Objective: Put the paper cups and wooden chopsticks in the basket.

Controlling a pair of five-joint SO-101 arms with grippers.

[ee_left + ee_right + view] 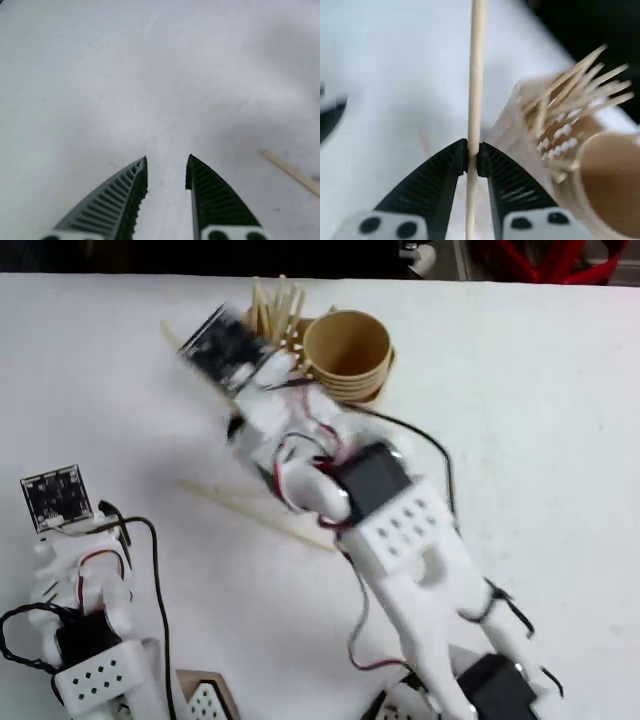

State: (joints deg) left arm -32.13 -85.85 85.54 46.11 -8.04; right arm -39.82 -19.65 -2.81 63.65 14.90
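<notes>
My right gripper [472,150] is shut on a wooden chopstick [477,65], which stands straight up between the fingers, beside the basket [512,125]. Several chopsticks [580,80] stick out of the basket, and a brown paper cup [612,185] sits inside it. From above, a stack of paper cups [348,352] stands in the basket [296,340] at the table's far middle. The held chopstick's end [170,335] pokes out left of the right arm's wrist. Another chopstick [260,515] lies on the table. My left gripper [166,160] hangs open over bare table, near this chopstick [295,175].
The left arm [85,600] stands at the near left corner. The right arm [400,530] stretches from the near right across the middle, with cables [430,450] trailing beside it. The table's far edge [500,280] runs just behind the basket.
</notes>
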